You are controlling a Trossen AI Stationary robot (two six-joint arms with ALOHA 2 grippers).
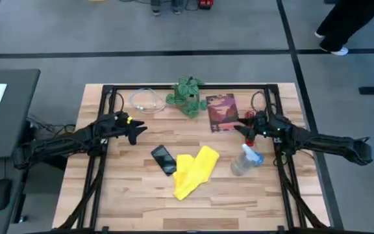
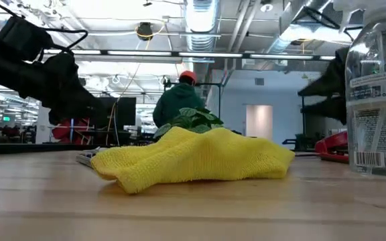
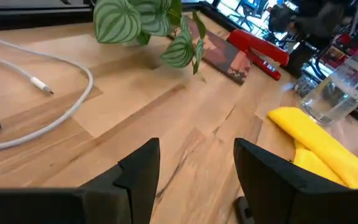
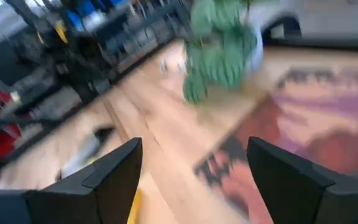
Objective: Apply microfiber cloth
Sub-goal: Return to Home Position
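Observation:
The yellow microfiber cloth (image 1: 195,170) lies crumpled on the wooden table near its middle, also showing in the low view (image 2: 193,158) and the left wrist view (image 3: 319,144). A black smartphone (image 1: 163,159) lies just left of it. My left gripper (image 1: 137,130) hovers open over the table's left part, with nothing between its fingers (image 3: 143,171). My right gripper (image 1: 244,127) hovers open beside the dark red booklet (image 1: 221,112), its fingers (image 4: 117,169) over bare wood and the booklet's edge.
A clear spray bottle (image 1: 244,161) stands right of the cloth. A potted plant (image 1: 188,95) and a white cable (image 1: 147,100) sit at the far edge. A red stapler (image 3: 258,50) lies by the booklet. A person (image 2: 179,100) stands in the room behind.

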